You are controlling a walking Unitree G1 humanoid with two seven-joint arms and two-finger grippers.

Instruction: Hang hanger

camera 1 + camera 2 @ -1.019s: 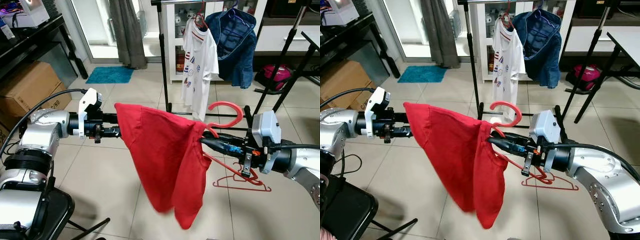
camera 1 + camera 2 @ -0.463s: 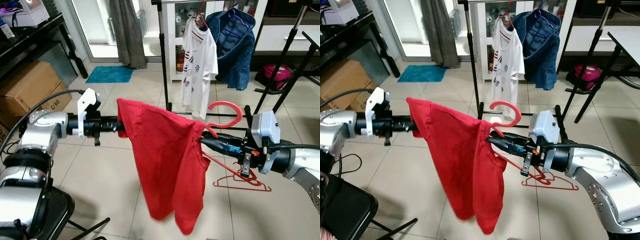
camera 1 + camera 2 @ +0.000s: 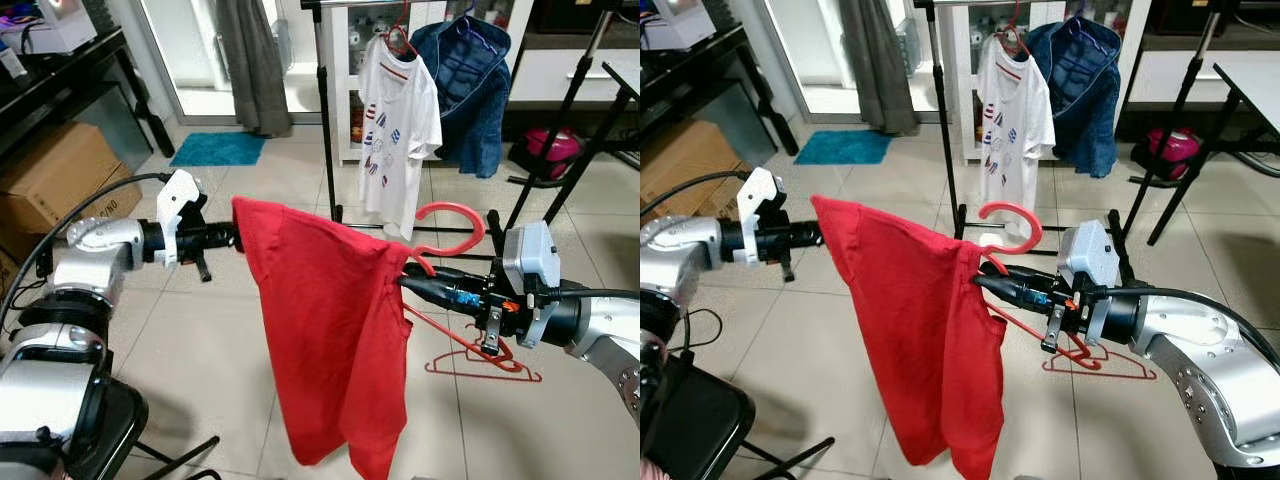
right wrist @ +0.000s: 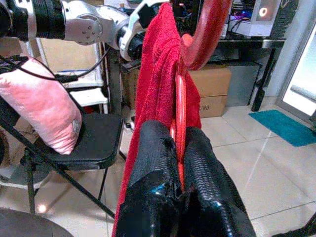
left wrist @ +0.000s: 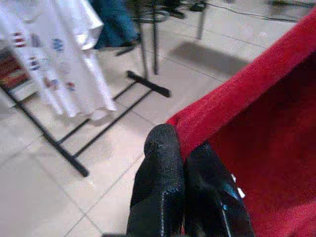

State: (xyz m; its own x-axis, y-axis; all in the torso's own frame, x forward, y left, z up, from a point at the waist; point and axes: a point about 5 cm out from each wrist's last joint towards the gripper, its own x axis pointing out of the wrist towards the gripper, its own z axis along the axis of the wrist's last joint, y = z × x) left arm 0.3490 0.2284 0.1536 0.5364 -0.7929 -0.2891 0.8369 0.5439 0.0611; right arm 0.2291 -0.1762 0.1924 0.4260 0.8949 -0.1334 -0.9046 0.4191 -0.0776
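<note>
Your left gripper [image 3: 232,238] has moved and pulled the red T-shirt [image 3: 335,340] flatter, fingers pinching its shoulder. Right gripper [image 3: 405,281] pinches the red hanger [image 3: 452,232] neck; clothes rail [image 3: 400,4] is far ahead.

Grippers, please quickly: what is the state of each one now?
Left gripper: closed on the edge of the red shirt.
Right gripper: closed on the red hanger.
</note>
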